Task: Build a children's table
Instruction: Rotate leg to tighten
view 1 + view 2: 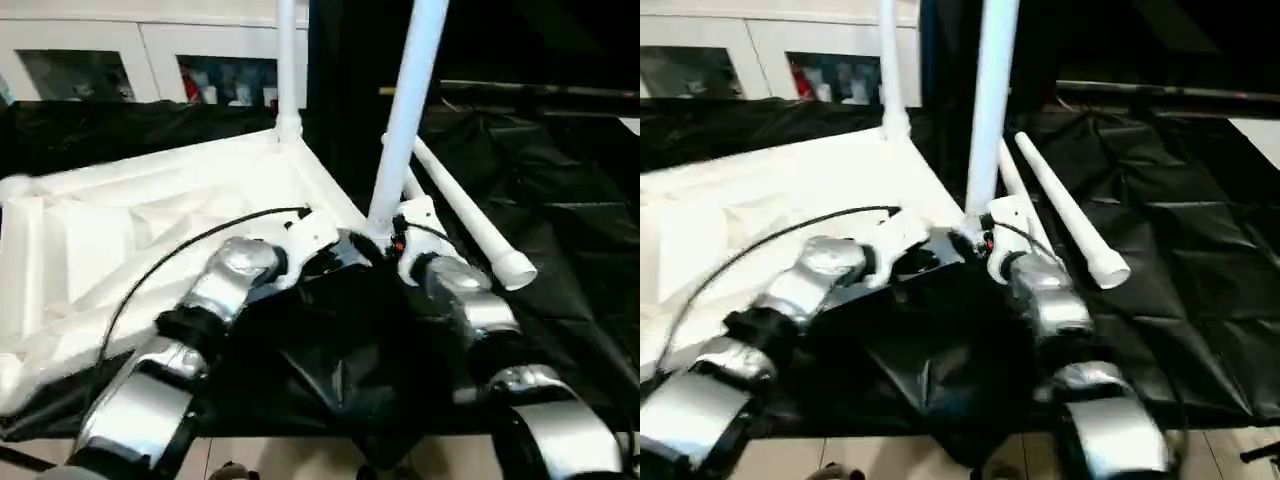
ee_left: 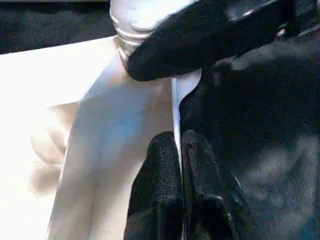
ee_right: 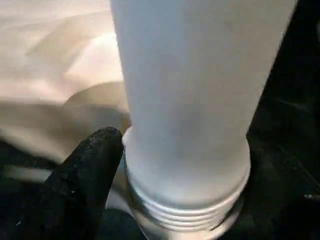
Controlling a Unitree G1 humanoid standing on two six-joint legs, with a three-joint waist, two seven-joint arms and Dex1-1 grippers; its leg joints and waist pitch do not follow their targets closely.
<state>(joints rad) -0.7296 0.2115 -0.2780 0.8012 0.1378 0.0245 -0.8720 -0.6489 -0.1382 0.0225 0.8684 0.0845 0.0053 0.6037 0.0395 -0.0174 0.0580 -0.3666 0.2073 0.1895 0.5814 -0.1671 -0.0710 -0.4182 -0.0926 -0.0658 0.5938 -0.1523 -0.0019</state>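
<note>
The white square tabletop (image 1: 150, 230) lies upside down on the black-covered surface (image 1: 560, 250), taking up the left half of the frame in the head views, with its ribbed underside facing up. One leg (image 1: 287, 60) stands upright in the far corner socket at the top centre of the frame. A second leg (image 1: 405, 120) rises, leaning slightly to the right, from the near right corner of the tabletop, at the middle of the frame. Two more legs (image 1: 470, 220) lie on the black cloth just right of that corner, running toward the lower right.

The left hand (image 2: 180, 150) is closed on the thin white edge of the tabletop, its two black fingers (image 2: 160, 180) pressed together around the rim close to the corner. The right hand (image 1: 400, 245) sits at the base of the leaning leg; one black finger (image 3: 87, 170) shows just beside the leg's ridged bottom end, and whether the hand grips the leg or stands apart from it cannot be told. Both silver forearms (image 1: 210, 300) reach in from the bottom of the frame and meet at that corner.
</note>
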